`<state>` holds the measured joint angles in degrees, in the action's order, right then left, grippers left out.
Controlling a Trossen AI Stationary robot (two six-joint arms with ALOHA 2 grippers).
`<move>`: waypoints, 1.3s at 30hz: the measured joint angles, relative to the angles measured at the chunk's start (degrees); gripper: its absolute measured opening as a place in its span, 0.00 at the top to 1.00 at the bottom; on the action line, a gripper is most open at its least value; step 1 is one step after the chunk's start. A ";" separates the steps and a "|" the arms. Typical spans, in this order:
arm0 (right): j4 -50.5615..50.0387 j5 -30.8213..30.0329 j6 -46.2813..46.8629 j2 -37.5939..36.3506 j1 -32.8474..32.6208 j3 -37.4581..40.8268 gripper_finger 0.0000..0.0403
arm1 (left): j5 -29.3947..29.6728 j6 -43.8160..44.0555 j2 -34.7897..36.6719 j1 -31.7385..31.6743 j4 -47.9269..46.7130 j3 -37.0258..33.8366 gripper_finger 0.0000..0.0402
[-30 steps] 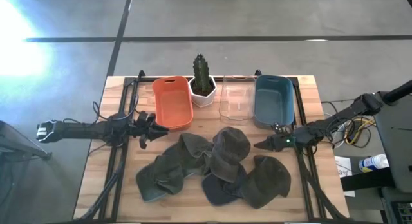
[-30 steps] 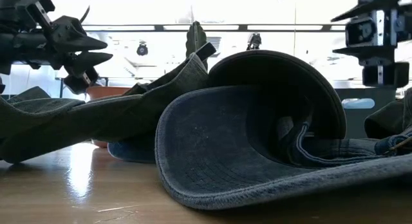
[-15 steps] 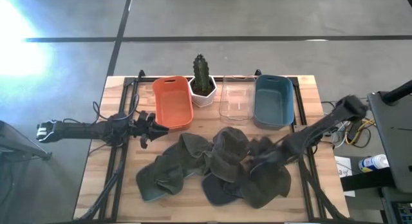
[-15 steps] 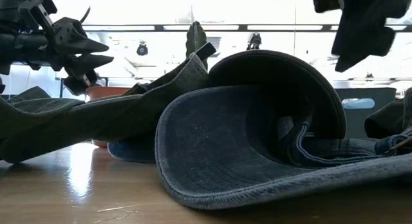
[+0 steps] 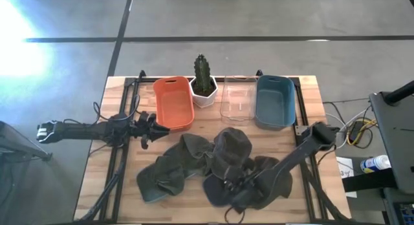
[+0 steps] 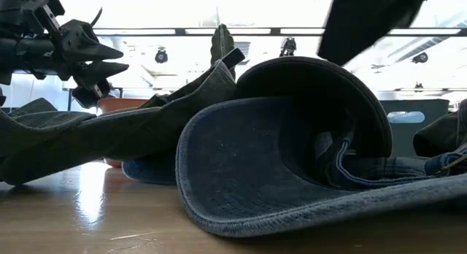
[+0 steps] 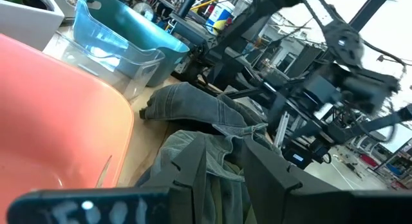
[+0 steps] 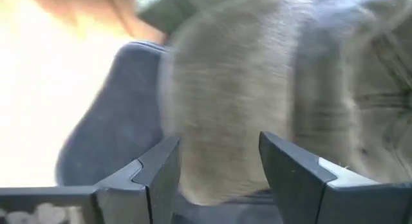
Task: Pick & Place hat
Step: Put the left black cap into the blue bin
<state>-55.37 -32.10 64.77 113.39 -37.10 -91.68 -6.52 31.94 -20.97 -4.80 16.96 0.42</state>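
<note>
The right gripper (image 5: 234, 188) is reaching low over the pile of hats (image 5: 223, 167) at mid-table, fingers (image 8: 158, 169) spread apart above a grey-blue cap (image 8: 116, 127); the left gripper (image 5: 147, 127) is hovering beside the orange bin (image 5: 173, 102), its fingers parted and holding nothing.

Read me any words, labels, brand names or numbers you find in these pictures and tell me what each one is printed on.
No text can be read anywhere.
Left claw: pale marks on the dark bar in front of the wrist camera, too blurred to read.
Right claw: pale marks on the same kind of bar, too blurred to read.
Hats, orange bin, blue bin: no lettering visible.
</note>
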 joint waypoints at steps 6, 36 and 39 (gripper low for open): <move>-10.29 0.60 0.43 11.66 -0.10 -17.08 0.50 | 0.00 0.00 0.00 0.00 -0.01 -0.01 0.77; -34.54 -5.41 7.94 21.77 4.52 -31.85 0.50 | 0.15 0.00 -0.83 0.02 -2.61 0.00 0.77; -34.61 -5.32 8.62 18.47 5.53 -27.85 0.54 | 0.15 0.00 -0.81 0.02 -2.61 -0.02 0.77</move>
<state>-89.98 -37.41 73.39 131.86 -31.57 -119.53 -6.37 31.94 -21.79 -4.78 14.35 0.40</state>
